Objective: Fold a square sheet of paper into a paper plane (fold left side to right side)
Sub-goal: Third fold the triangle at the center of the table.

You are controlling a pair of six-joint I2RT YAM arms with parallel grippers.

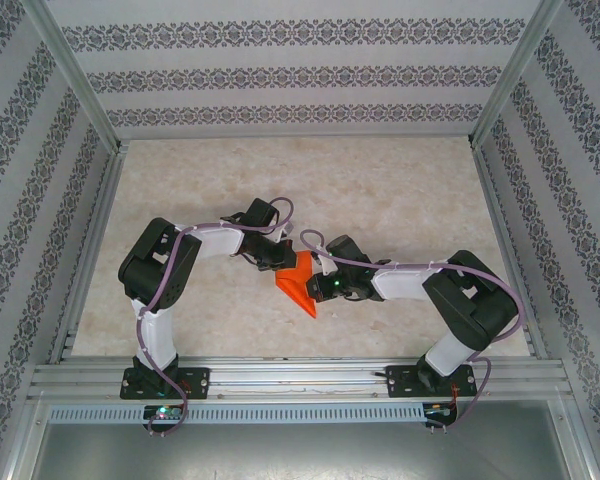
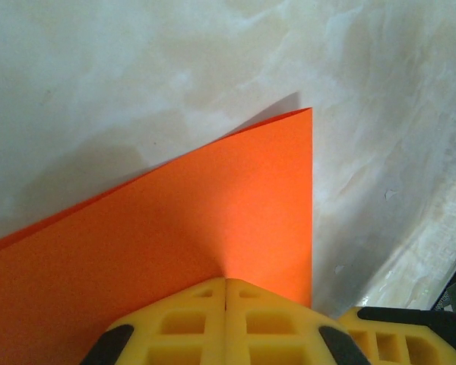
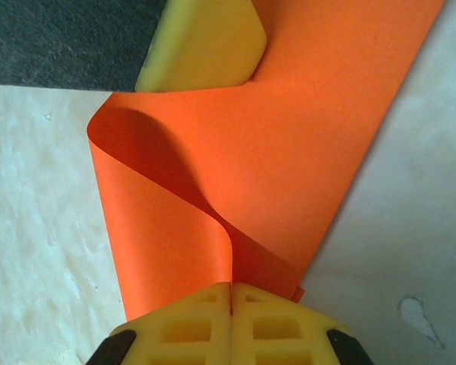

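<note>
The square sheet of paper (image 1: 301,287) is bright orange-red and lies mid-table between both arms, bent over itself with a point toward the near edge. A paper plane is not yet formed. My right gripper (image 3: 231,287) is shut on a curled-over flap of the sheet (image 3: 311,137); orange shows in the seam between its fingers. My left gripper (image 2: 226,281) is shut, its tips against the sheet's flat face (image 2: 175,228), whose far corner stands slightly off the table. One left finger (image 3: 205,46) touches the sheet's far end. In the top view the left gripper (image 1: 277,265) and right gripper (image 1: 318,285) nearly meet.
The table (image 1: 380,190) is pale marbled stone. An aluminium rail (image 1: 300,378) carries both arm bases at the near edge. Patterned walls (image 1: 280,75) and frame posts close in the back and sides. A right finger (image 2: 399,334) sits close beside the left gripper.
</note>
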